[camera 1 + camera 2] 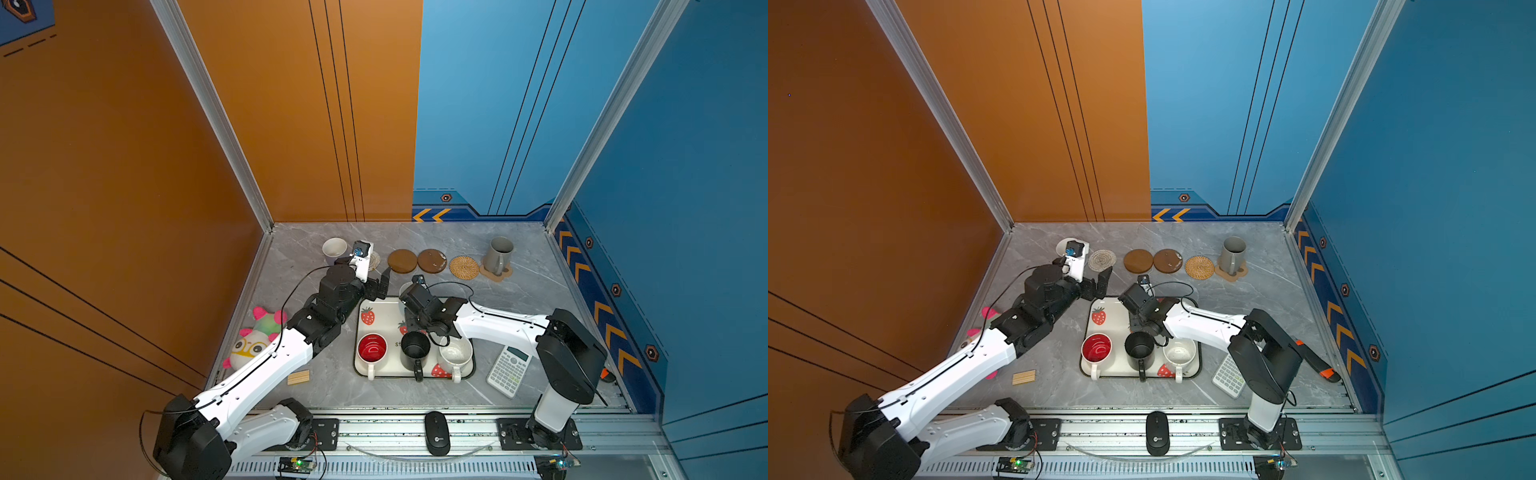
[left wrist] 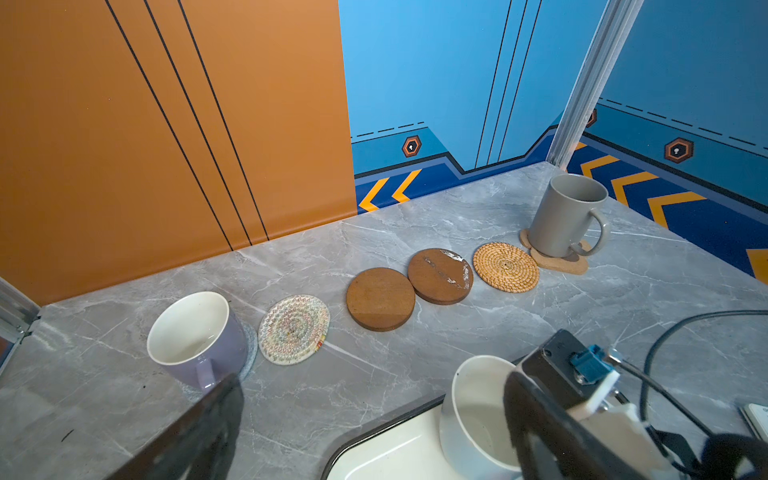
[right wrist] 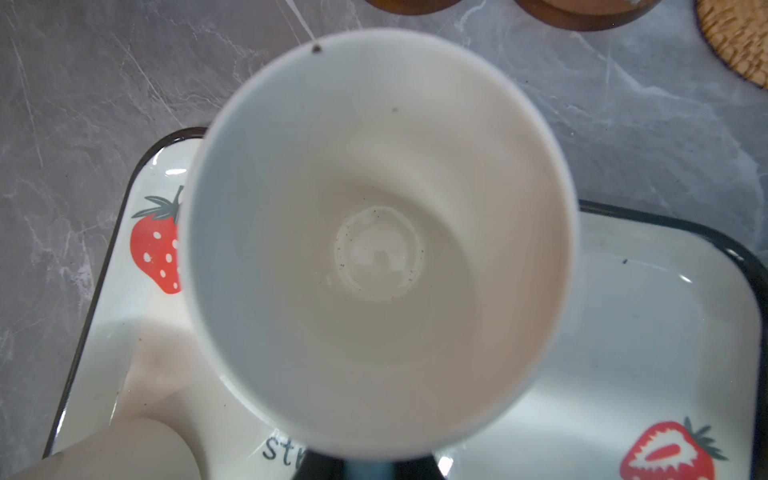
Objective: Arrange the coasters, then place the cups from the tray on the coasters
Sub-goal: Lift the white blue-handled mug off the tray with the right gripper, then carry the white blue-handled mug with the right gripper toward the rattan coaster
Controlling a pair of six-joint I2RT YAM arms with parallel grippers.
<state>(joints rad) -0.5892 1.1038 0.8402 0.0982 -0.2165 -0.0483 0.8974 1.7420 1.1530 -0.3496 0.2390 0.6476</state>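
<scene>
Two of six mugs are placed: the lavender handled mug [image 2: 195, 332] on the grey-blue woven round coaster [image 2: 250, 353], and the grey handled mug [image 2: 565, 216] on the brown paw-shaped coaster [image 2: 561, 264]. The cream woven round coaster [image 2: 294, 329], two brown wooden disc coasters [image 2: 380, 298] [image 2: 439, 276] and tan rattan round coaster [image 2: 505, 267] lie bare along the grey marble bench [image 1: 540, 299]. Four mugs remain at the strawberry-printed cream tray [image 1: 386, 309]. The right hand [image 1: 412, 303] sits over the light blue mug [image 3: 374, 241] there, its grip hidden. The left hand [image 1: 380, 284] gapes wide, empty.

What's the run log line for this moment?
left pincer open, empty | right pincer at blue cup on tray, grip unclear | lavender cup, grey cup on coasters | four coasters bare
</scene>
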